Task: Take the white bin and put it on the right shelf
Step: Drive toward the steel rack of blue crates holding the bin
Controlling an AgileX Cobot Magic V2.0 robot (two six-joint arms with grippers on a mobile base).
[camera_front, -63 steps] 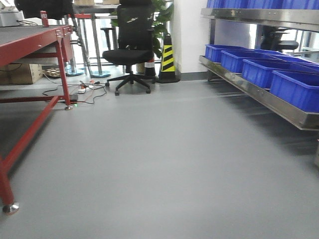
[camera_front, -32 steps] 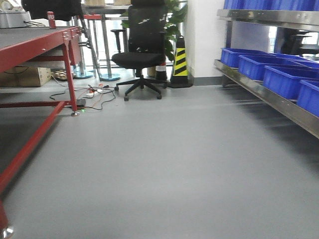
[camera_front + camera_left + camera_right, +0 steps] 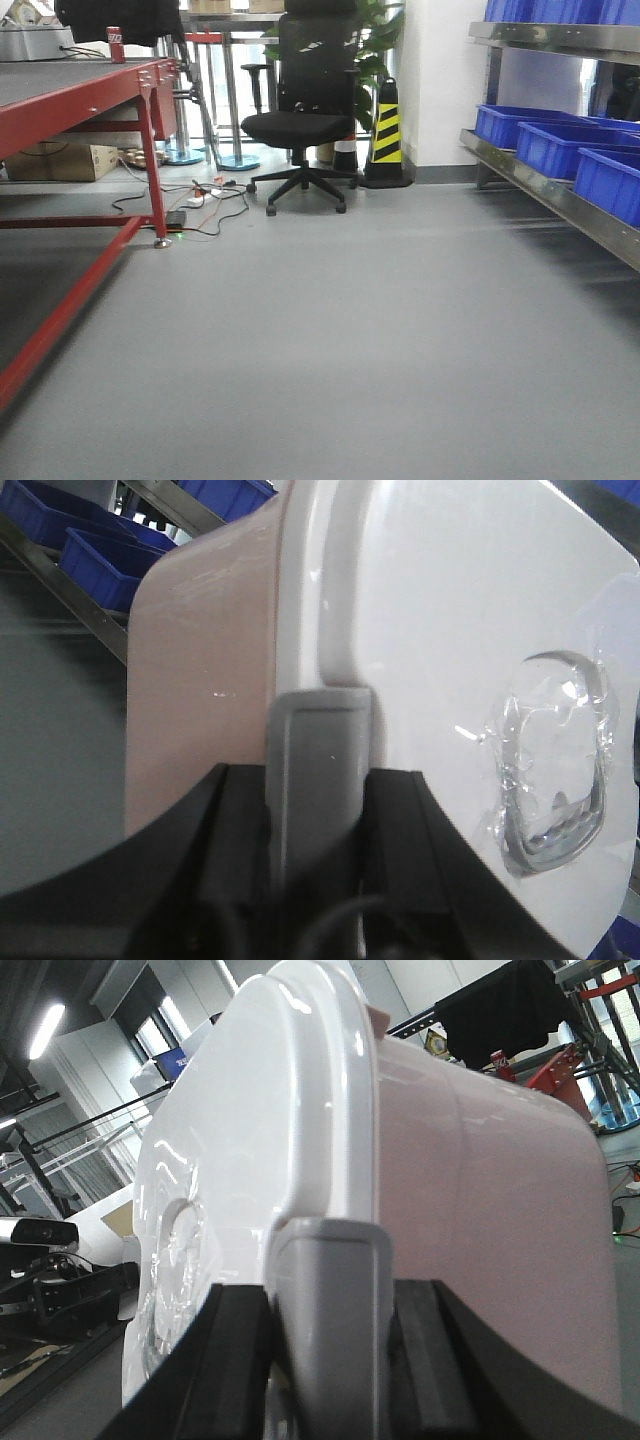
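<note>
At the left gripper (image 3: 318, 720), the jaws are clenched on the white bin (image 3: 200, 680). One grey finger (image 3: 315, 780) lies flat across the seam where the lid (image 3: 450, 630) meets the pinkish side wall; the opposing finger is hidden. The right gripper (image 3: 325, 1245) grasps the bin in the same way, with its grey finger (image 3: 325, 1340) over the lid's rim. The bin fills both wrist views, tipped so that its lid faces sideways, with grey floor (image 3: 50, 730) visible past it. A moulded recess (image 3: 550, 770) in the lid is covered by crinkled clear film. Beyond the bin, the left wrist view shows blue crates (image 3: 95, 565). The right wrist view shows a red table (image 3: 565, 1060). Front view: the right shelf (image 3: 560, 200) runs along the right edge and carries blue crates. An office chair (image 3: 300, 120) and a striped cone (image 3: 386, 130) stand by the far wall.
</note>
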